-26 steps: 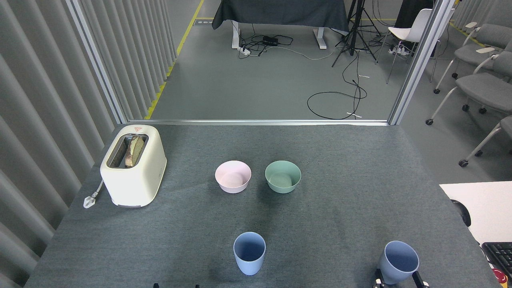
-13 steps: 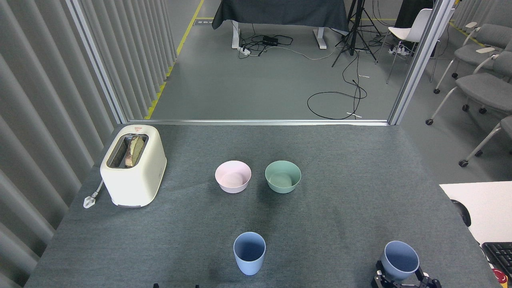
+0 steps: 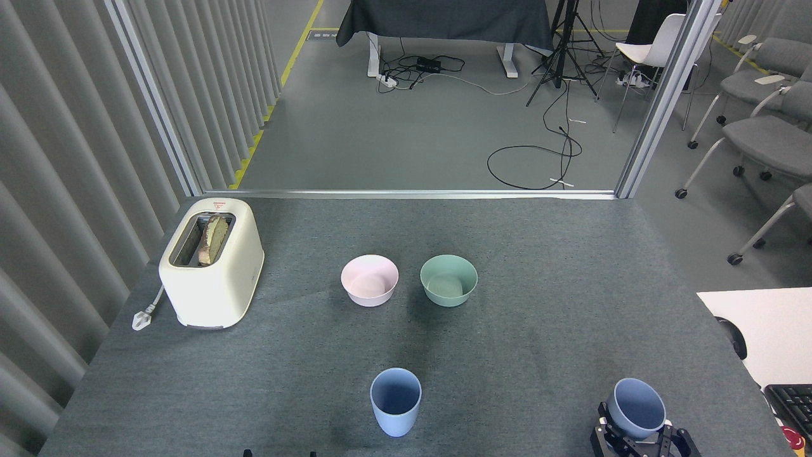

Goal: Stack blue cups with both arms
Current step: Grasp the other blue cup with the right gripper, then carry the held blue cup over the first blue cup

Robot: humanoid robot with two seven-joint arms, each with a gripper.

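Observation:
One pale blue cup (image 3: 395,402) stands upright on the grey table (image 3: 539,254) near the front edge, at the centre. The second blue cup (image 3: 636,406) is at the front right, tilted with its mouth towards me. My right gripper (image 3: 635,435) is shut on its lower body, black fingers (image 3: 602,433) on either side. Whether its base touches the table is hidden. Of my left gripper (image 3: 280,453) only two black fingertips (image 3: 247,452) show at the bottom edge, wide apart, with nothing between them, left of the standing cup.
A pink bowl (image 3: 370,280) and a green bowl (image 3: 448,280) sit side by side at mid-table. A cream toaster (image 3: 211,261) with bread in it stands at the left, its plug (image 3: 143,315) beside it. A white desk (image 3: 767,330) with a keyboard (image 3: 793,406) adjoins the right side.
My right gripper has come further into view with the right cup in it. That cup has shifted a little and tipped its mouth more towards me. Nothing else moved.

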